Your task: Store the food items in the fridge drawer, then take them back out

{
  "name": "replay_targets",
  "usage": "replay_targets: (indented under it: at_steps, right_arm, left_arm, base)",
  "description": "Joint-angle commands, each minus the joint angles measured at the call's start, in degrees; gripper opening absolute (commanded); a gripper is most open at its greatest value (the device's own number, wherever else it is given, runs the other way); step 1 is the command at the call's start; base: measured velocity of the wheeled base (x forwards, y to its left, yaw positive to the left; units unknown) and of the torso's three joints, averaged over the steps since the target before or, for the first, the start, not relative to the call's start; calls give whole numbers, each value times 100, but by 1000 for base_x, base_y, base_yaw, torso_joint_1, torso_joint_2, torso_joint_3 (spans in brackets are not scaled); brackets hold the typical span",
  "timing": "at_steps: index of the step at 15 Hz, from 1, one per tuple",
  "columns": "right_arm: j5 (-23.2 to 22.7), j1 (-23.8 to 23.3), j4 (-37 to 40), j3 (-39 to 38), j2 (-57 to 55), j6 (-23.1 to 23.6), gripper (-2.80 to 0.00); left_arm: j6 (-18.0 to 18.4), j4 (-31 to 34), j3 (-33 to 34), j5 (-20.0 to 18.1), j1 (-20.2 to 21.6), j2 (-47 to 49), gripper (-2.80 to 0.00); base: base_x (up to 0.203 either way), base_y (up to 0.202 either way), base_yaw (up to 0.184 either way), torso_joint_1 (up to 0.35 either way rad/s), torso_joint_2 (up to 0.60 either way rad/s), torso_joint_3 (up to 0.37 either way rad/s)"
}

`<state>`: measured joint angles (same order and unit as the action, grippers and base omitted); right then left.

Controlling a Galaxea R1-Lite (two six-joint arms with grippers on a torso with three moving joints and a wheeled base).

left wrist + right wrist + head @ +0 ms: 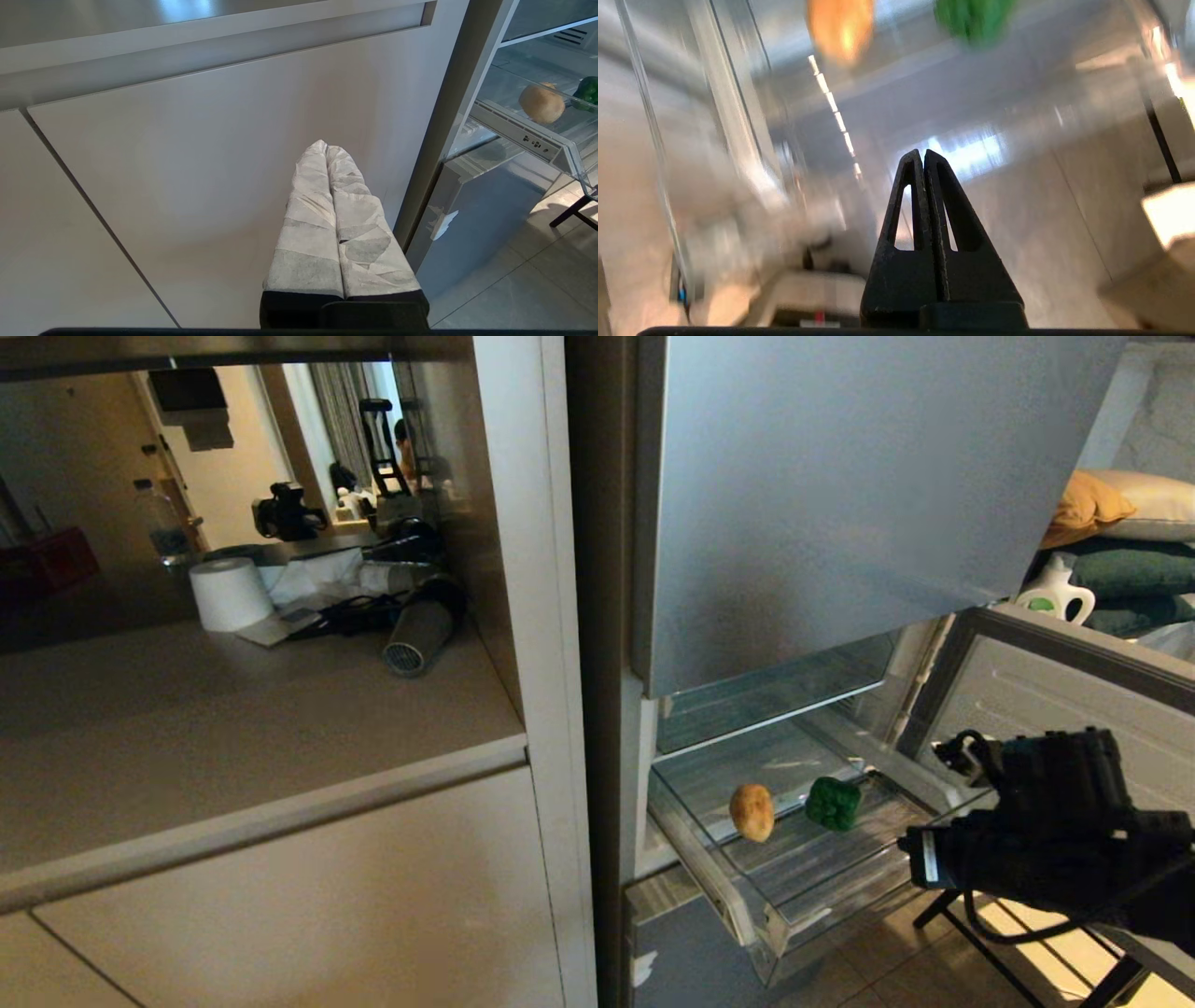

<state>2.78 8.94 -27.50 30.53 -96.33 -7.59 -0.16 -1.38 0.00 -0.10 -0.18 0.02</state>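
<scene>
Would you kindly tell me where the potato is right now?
In the head view the potato lies in the pulled-out fridge drawer, on its left side, apart from the pepper to its right.

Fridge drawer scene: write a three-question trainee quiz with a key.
1. True or false: the tan-brown oval potato and the glossy green bell pepper both lie in the clear plastic fridge drawer.
2. Which item lies nearer the beige cabinet door: A potato, B pepper?
3. Fill in: the right gripper, empty and outside the drawer, is ____; so is the left gripper.

Key: 1 true; 2 A; 3 shut.
</scene>
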Motion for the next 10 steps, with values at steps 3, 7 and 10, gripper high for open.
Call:
replay_targets:
  at_steps: [3, 7, 10]
  right_arm:
    - [3, -215, -17, -662, 242, -21, -280]
    - [1, -528, -45, -649, -486, -14, -280]
    - [-12, -676, -89, -360, -1211, -17, -280]
  left_arm:
    - [-2, -3, 62, 2, 1, -2, -280]
    - [-2, -3, 62, 2, 1, 6, -280]
    - [-2, -3, 62, -7, 1, -2, -280]
  base:
    - [0, 0, 0, 0, 0, 0]
    - [0, 0, 0, 0, 0, 0]
    - [0, 0, 0, 0, 0, 0]
